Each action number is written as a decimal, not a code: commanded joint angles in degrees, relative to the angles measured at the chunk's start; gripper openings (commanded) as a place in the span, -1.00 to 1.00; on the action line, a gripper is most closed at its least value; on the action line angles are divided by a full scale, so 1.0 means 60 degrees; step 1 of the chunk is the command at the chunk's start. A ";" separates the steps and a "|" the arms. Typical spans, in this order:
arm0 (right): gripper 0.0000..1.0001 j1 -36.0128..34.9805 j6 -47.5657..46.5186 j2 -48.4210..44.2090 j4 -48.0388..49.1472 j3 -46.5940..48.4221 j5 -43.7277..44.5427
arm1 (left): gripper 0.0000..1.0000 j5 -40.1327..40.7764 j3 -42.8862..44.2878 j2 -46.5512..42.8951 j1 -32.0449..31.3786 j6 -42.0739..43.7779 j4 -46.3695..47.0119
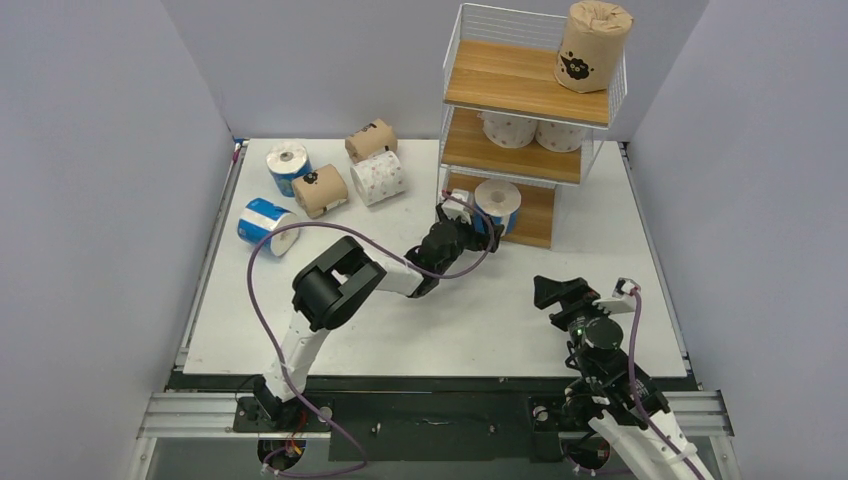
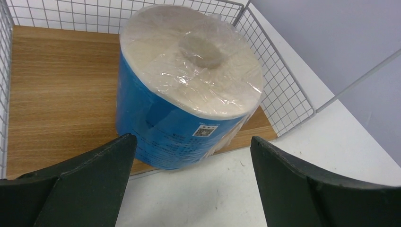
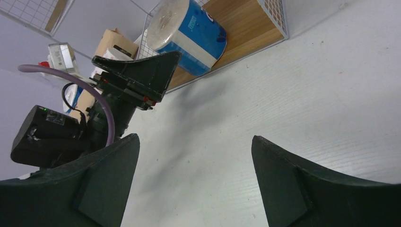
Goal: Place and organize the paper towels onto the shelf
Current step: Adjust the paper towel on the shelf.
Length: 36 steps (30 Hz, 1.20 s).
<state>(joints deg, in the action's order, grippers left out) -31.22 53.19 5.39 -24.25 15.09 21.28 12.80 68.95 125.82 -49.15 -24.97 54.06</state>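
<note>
Okay, your left jaws gape empty before the blue roll [image 2: 184,94] on the shelf [image 2: 56,94]; right jaws open, empty.

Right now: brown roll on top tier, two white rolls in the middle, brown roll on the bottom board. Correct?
No. The bottom board holds a blue-and-white roll, not brown; the left wrist view shows it. The brown roll on top and two white rolls in the middle are right.

My left fingers [image 2: 71,189] are black. The roll [image 2: 189,85] on the shelf's [image 1: 452,60] light wooden bottom board is blue and white; the frame is white wire. The top-board roll [image 1: 592,45] is brown with a black mark; the middle-board pair [image 1: 510,128] white, perhaps pink-dotted.
</note>
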 commanded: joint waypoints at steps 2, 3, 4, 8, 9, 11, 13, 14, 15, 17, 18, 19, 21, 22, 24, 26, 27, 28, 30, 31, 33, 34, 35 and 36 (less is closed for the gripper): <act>0.66 -0.0056 -0.0031 -0.0243 -0.0175 0.0569 0.0420 | 0.73 -0.0131 0.1087 0.0472 -0.0037 -0.0325 -0.0545; 0.66 -0.0052 -0.0017 -0.0273 -0.0183 0.0599 0.0452 | 0.71 -0.0143 0.1170 0.0563 -0.0032 -0.0483 -0.0603; 0.66 -0.0058 0.0001 -0.0285 -0.0219 0.0609 0.0474 | 0.69 -0.0160 0.1331 0.0607 -0.0028 -0.0548 -0.0698; 0.66 -0.0050 0.0110 -0.0357 -0.0303 0.0651 0.0595 | 0.62 -0.0297 0.1835 0.0906 -0.0034 -0.0940 -0.0925; 0.65 -0.0053 0.0120 -0.0393 -0.0313 0.0664 0.0590 | 0.60 -0.0329 0.2021 0.1004 -0.0032 -0.1054 -0.0998; 0.65 -0.0057 0.0166 -0.0458 -0.0386 0.0700 0.0611 | 0.57 -0.0432 0.2296 0.1142 -0.0028 -0.1167 -0.1086; 0.65 -0.0048 0.0207 -0.0537 -0.0498 0.0739 0.0683 | 0.54 -0.0510 0.2537 0.1267 -0.0027 -0.1254 -0.1192; 0.65 -0.0050 0.0205 -0.0571 -0.0565 0.0745 0.0726 | 0.53 -0.0577 0.2620 0.1351 -0.0027 -0.1308 -0.1227; 0.65 -0.0060 0.0214 -0.0637 -0.0629 0.0761 0.0743 | 0.53 -0.0645 0.2774 0.1397 -0.0038 -0.1327 -0.1326; 0.65 -0.0062 0.0237 -0.0722 -0.0684 0.0762 0.0784 | 0.52 -0.0722 0.2998 0.1512 -0.0048 -0.1391 -0.1478; 0.65 -0.0066 0.0249 -0.0770 -0.0694 0.0761 0.0817 | 0.51 -0.0746 0.3143 0.1588 -0.0054 -0.1449 -0.1590; 0.65 -0.0065 0.0276 -0.0790 -0.0705 0.0756 0.0852 | 0.51 -0.0790 0.3216 0.1625 -0.0063 -0.1485 -0.1646; 0.65 -0.0056 0.0303 -0.0811 -0.0741 0.0754 0.0880 | 0.51 -0.0850 0.3423 0.1736 -0.0077 -0.1557 -0.1797; 0.64 -0.0048 0.0312 -0.0818 -0.0752 0.0766 0.0886 | 0.51 -0.0869 0.3557 0.1812 -0.0097 -0.1604 -0.1908; 0.64 -0.0054 0.0331 -0.0826 -0.0785 0.0790 0.0895 | 0.50 -0.0922 0.3755 0.1928 -0.0120 -0.1680 -0.2022; 0.64 -0.0068 0.0343 -0.0821 -0.0823 0.0811 0.0913 | 0.49 -0.0974 0.3917 0.2027 -0.0152 -0.1747 -0.2100; 0.64 -0.0058 0.0346 -0.0816 -0.0840 0.0818 0.0916 | 0.49 -0.1001 0.3969 0.2064 -0.0163 -0.1761 -0.2120; 0.64 -0.0057 0.0348 -0.0833 -0.0856 0.0834 0.0926 | 0.49 -0.1010 0.4045 0.2121 -0.0178 -0.1773 -0.2135; 0.64 -0.0060 0.0364 -0.0839 -0.0897 0.0864 0.0940 | 0.48 -0.1064 0.4158 0.2212 -0.0187 -0.1830 -0.2178; 0.64 -0.0050 0.0378 -0.0832 -0.0911 0.0882 0.0945 | 0.48 -0.1078 0.4200 0.2265 -0.0187 -0.1862 -0.2189; 0.64 -0.0067 0.0406 -0.0839 -0.0943 0.0898 0.0957 | 0.47 -0.1113 0.4380 0.2352 -0.0188 -0.1910 -0.2243; 0.64 -0.0062 0.0418 -0.0839 -0.0962 0.0905 0.0963 | 0.46 -0.1164 0.4428 0.2381 -0.0188 -0.1921 -0.2291; 0.63 -0.0066 0.0420 -0.0839 -0.0972 0.0918 0.0979 | 0.45 -0.1187 0.4537 0.2461 -0.0188 -0.1966 -0.2335; 0.63 -0.0065 0.0429 -0.0839 -0.0998 0.0922 0.0998 | 0.45 -0.1234 0.4594 0.2486 -0.0188 -0.1985 -0.2370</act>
<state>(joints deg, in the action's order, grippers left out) -31.22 55.18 0.89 -30.20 18.26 25.63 7.09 92.84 139.63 -50.00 -35.79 40.29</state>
